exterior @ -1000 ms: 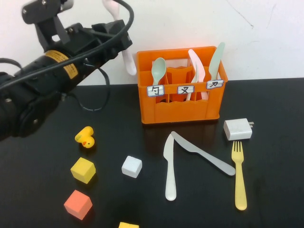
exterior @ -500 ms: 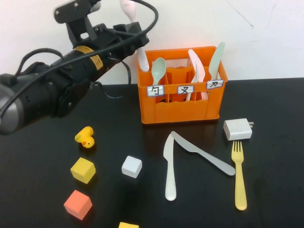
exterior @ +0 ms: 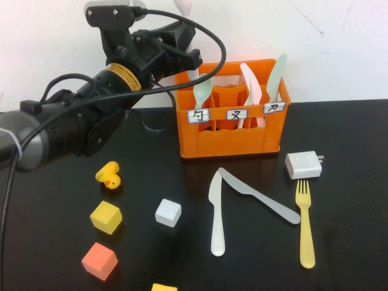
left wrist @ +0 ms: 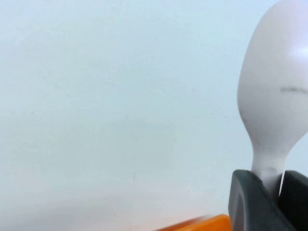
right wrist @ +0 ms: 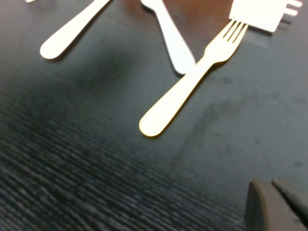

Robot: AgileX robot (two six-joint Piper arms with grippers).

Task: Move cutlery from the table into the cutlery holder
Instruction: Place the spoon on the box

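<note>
Gripping the pink spoon, left claw hovers above the cutlery holder; right claw closed.

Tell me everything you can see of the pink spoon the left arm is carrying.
The pink spoon is pale, smooth plastic with an oval bowl bearing a faint dark scuff. The left gripper is shut on its neck, dark fingers either side. It stands upright, bowl up, in the air above the orange holder's left rear corner, against the white wall. Its handle is partly hidden behind the gripper; its lower end shows in the high view. The right gripper is shut, low over the table.
</note>
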